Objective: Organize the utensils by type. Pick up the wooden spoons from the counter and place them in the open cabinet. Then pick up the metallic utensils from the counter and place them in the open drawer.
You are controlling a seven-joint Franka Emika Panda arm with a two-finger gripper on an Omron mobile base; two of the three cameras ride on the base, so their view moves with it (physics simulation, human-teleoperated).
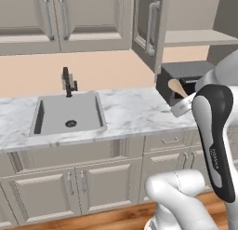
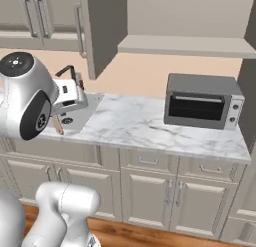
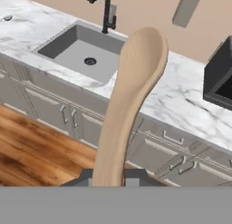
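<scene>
Hand view puts a pale tan wooden spoon [image 3: 128,105] upright in front of the lens, its handle running down between the two dark fingertips of the claw [image 3: 108,175], which is closed on that handle. The round bowl of the spoon stands at the top, seen against the sink [image 3: 77,53] and the marble worktop [image 3: 181,98] beyond. The spoon is off the worktop and carried in the air, in front of the lower cabinet fronts rather than over any shelf.

In the left base view the same spoon [image 1: 177,88] pokes up from behind the arm's wrist, bowl uppermost, with the dark toaster oven [image 1: 179,80] behind it and an open upper cabinet door [image 1: 148,24] above. The right base view shows the spoon's handle end [image 2: 57,125] hanging below the hand near the sink edge.

As a judgement, the task is at an early stage: one wooden spoon is picked up but not yet placed in the open cabinet (its shelf sits higher and off to the side of where the hand is now). No spoon can be made out on that shelf from here. The other wooden spoon, the two metallic ones and the open drawer cannot be identified in these pictures, so whether any of them is dealt with cannot be told.
</scene>
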